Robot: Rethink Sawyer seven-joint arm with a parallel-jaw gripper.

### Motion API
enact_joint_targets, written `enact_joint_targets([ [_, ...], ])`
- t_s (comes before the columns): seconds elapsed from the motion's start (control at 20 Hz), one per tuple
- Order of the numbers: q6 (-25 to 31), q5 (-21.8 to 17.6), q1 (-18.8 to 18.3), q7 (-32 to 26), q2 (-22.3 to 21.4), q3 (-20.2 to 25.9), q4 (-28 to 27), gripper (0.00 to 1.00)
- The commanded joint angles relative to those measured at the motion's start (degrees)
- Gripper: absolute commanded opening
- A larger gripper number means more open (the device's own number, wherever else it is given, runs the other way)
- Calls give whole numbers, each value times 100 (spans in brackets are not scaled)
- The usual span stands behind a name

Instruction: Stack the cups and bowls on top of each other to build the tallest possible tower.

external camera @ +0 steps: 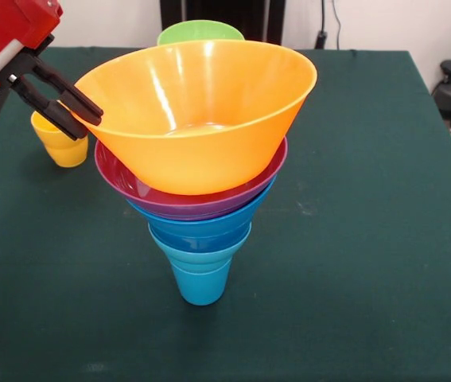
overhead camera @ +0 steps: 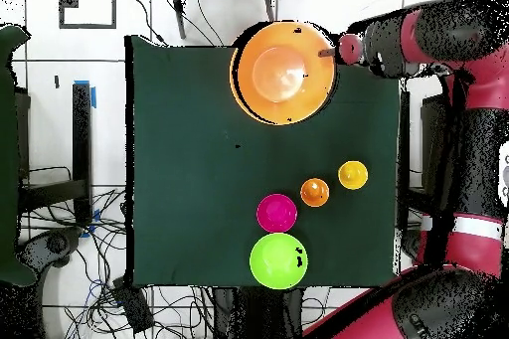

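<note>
**Funnel-shaped tower stands on the tabletop, gripper holding its top rim**

The tower [external camera: 201, 183] stands upright on the dark green tabletop [external camera: 368, 239]. In the front view its base is a blue cup [external camera: 201, 282]; above it sit a wider blue bowl [external camera: 197, 223], a purple bowl [external camera: 130, 187] and, on top, the largest orange-yellow bowl [external camera: 197, 119]. The top bowl tilts, its rim higher toward 2 o'clock and lower toward 9 o'clock.

The gripper [external camera: 91, 119] comes in from the 10 o'clock corner of the front view on the red arm [external camera: 6, 36]. Its two black fingers [external camera: 66, 94] lie close together with only a narrow gap, their tips right at the outer rim of the orange-yellow bowl at its 9 o'clock side. They grip the rim, which lies between them.

Behind the gripper, at 9 o'clock from the tower, a yellow cup [external camera: 64, 143] stands upright. A green bowl [external camera: 200, 32] shows behind the tower at 12 o'clock.

From overhead, the tower is near the tabletop's 12 o'clock edge. An orange cup [overhead camera: 314, 192] sits just beside the yellow cup, a magenta bowl [overhead camera: 276, 213] beside that, and the green bowl next to the magenta one, near the 6 o'clock edge.
</note>
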Motion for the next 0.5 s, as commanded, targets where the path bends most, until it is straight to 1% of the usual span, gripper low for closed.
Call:
enact_joint_targets([
  [0.05,-401,-293,120,-1976,163,7,440,0],
  [0.25,-467,-294,87,-1984,144,8,538,0],
  [0.45,-470,-296,95,-1990,150,6,527,0],
  [0.5,-435,-298,121,-2004,170,8,455,0],
])
